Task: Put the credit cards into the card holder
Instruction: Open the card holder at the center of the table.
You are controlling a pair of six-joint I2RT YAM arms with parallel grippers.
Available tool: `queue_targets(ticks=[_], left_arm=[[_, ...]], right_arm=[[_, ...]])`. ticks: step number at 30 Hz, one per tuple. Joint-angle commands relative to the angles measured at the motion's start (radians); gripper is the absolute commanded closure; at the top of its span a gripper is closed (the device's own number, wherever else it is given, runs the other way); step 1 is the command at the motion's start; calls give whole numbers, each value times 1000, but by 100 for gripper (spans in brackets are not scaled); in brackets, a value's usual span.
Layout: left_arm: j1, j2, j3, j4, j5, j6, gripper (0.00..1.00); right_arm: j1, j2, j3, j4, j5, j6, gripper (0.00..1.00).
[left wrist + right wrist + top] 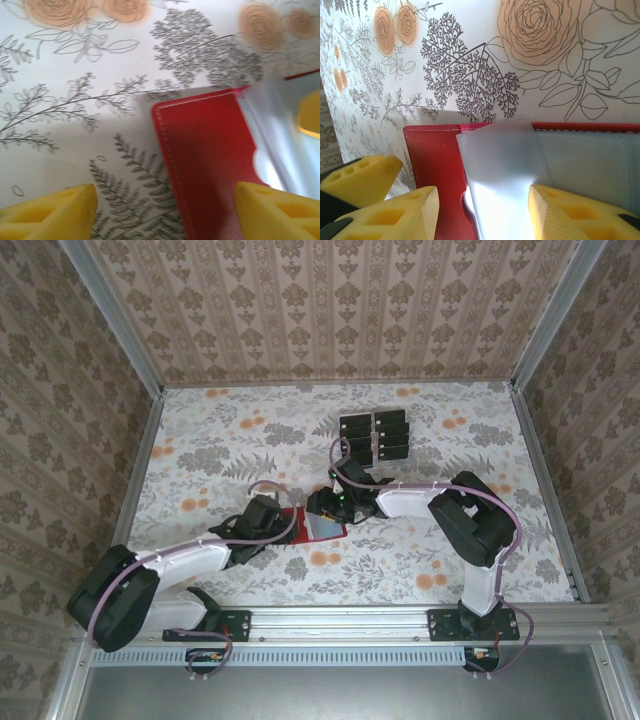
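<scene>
Top external, card holder (322, 530) between left gripper (283, 524) and right gripper (328, 511)

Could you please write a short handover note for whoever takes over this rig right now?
Left claw: open, straddling the red edge of the holder, gripping nothing.
Right claw: open, over the holder's clear sleeve, not clamped on it.
Holder: lying open between the two claws.
Cards: in rows farther back, away from both claws.
Done: the holder lies open.
Left: pick up each card and slide it into the holder; none can be seen inside yet.
</scene>
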Motion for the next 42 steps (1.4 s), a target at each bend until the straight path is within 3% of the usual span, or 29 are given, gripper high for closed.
queue_targets(ticks=[1, 9, 27, 42], left_arm=[[-46, -43, -7, 29, -24, 33, 25], [-123, -37, 5, 56, -83, 18, 23], [-202, 237, 125, 155, -132, -6, 23], [-203, 306, 92, 158, -160, -31, 45]], right_arm=[[9, 24, -26, 26, 6, 46, 48], [10, 20, -43, 43, 11, 71, 47], [10, 23, -59, 55, 10, 92, 47], [-21, -115, -31, -43, 36, -8, 44]])
